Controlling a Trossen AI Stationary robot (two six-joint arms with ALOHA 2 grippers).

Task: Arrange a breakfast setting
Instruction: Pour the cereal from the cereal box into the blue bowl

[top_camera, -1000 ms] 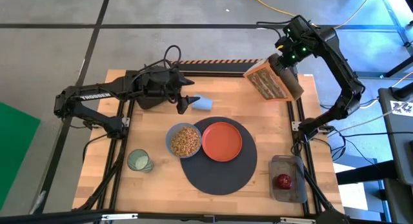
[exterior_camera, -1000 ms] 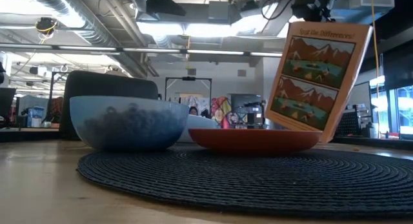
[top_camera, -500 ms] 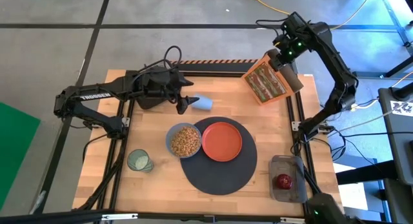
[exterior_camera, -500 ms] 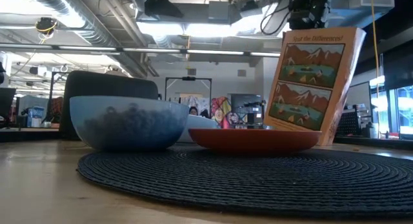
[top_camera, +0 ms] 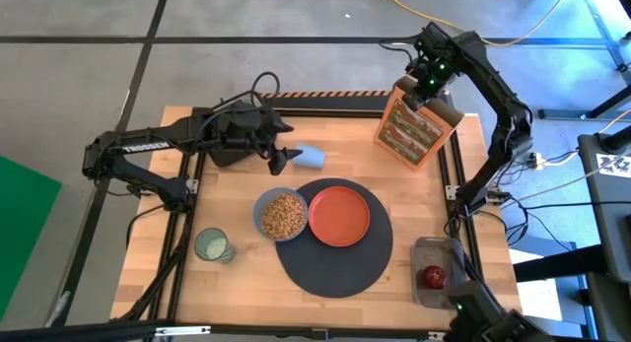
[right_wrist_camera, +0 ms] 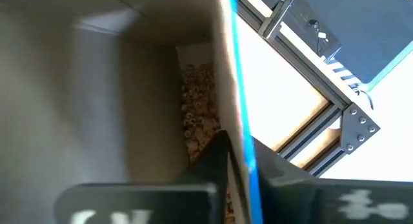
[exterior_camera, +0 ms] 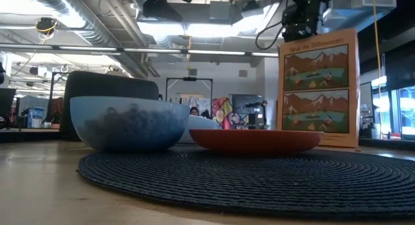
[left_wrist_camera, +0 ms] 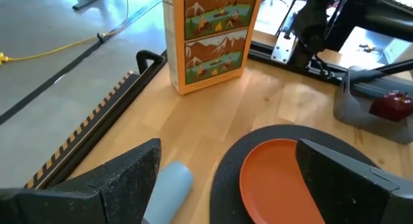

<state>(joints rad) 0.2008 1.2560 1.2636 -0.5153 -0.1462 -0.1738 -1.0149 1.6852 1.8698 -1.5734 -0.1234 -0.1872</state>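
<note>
Right gripper [top_camera: 426,83] pinches the top edge of the cereal box [top_camera: 411,131], which stands upright on the table directly beneath it. Cereal already fills the bowl [top_camera: 282,214] on the mat [top_camera: 335,268], well away toward the left gripper [left_wrist_camera: 226,185], whose fingers are spread empty. Next, I'd guess, let go and lift clear.

The bench [top_camera: 237,273] is made of pale wood planks with a smooth finish, and the round mat [exterior_camera: 259,176] is woven from rough dark cord in rings. The orange plate [top_camera: 339,216] looks like smooth matt plastic, the bowl [exterior_camera: 130,123] like cloudy blue plastic. The cereal box [left_wrist_camera: 210,37] is printed cardboard with a slight gloss.
</note>
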